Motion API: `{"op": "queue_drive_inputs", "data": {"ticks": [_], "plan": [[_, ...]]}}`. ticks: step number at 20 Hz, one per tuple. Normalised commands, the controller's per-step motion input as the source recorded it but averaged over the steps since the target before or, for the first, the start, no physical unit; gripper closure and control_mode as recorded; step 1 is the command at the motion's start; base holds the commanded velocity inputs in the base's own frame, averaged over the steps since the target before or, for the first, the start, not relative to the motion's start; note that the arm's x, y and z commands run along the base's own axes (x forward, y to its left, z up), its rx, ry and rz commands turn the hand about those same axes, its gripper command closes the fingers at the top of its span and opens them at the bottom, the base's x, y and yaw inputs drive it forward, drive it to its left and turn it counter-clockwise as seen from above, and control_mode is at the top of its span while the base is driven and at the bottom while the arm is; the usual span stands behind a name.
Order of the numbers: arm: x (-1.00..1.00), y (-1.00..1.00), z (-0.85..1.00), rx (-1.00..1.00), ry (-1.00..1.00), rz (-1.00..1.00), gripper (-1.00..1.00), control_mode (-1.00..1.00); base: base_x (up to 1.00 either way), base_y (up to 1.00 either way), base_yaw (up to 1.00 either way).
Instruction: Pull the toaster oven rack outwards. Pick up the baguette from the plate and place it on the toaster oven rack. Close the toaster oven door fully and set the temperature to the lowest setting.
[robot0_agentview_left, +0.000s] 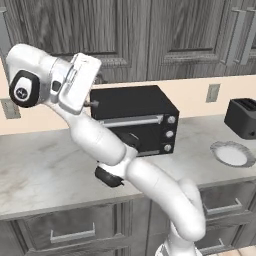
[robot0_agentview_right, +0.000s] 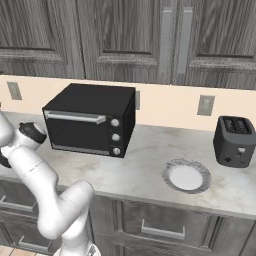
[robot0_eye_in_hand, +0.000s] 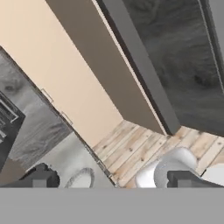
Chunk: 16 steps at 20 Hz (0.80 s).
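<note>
The black toaster oven (robot0_agentview_left: 131, 107) (robot0_agentview_right: 92, 120) stands on the counter against the wall. Its door (robot0_agentview_left: 135, 135) (robot0_agentview_right: 80, 134) is up and shut, the silver bar handle (robot0_agentview_right: 75, 117) along its top edge and three knobs (robot0_agentview_right: 115, 136) in a column on the right. The rack is hidden behind the door. The plate (robot0_agentview_left: 232, 153) (robot0_agentview_right: 186, 176) (robot0_eye_in_hand: 81, 177) lies right of the oven, and no baguette shows on it. My gripper (robot0_agentview_left: 93, 103) (robot0_eye_in_hand: 113, 178) hangs open at the oven's upper left corner, holding nothing, and faces along the wall toward the plate.
A black slot toaster (robot0_agentview_left: 243, 117) (robot0_agentview_right: 234, 141) stands at the right end of the counter (robot0_agentview_right: 145, 165). Dark wood cabinets hang above, and drawers (robot0_agentview_right: 160, 227) run below the counter edge. Wall outlets (robot0_agentview_right: 205, 105) sit on the beige backsplash.
</note>
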Motion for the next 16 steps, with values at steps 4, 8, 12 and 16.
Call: {"op": "queue_drive_inputs", "data": {"ticks": [4, 8, 12, 16], "plan": [[-0.45, -0.91, -0.4, 0.69, -0.77, 0.25, -1.0, -1.0, 0.0, 0.0, 0.0], [-0.16, -0.76, -0.36, 0.66, -0.82, 0.34, -1.0, -1.0, 0.0, 0.0, 0.0], [-0.66, -0.53, -0.97, 0.75, -0.28, 0.56, -1.0, -1.0, 0.0, 0.0, 0.0], [-0.35, -0.43, -0.78, 0.62, -0.39, 0.65, -1.0, -1.0, 0.0, 0.0, 0.0]]}}
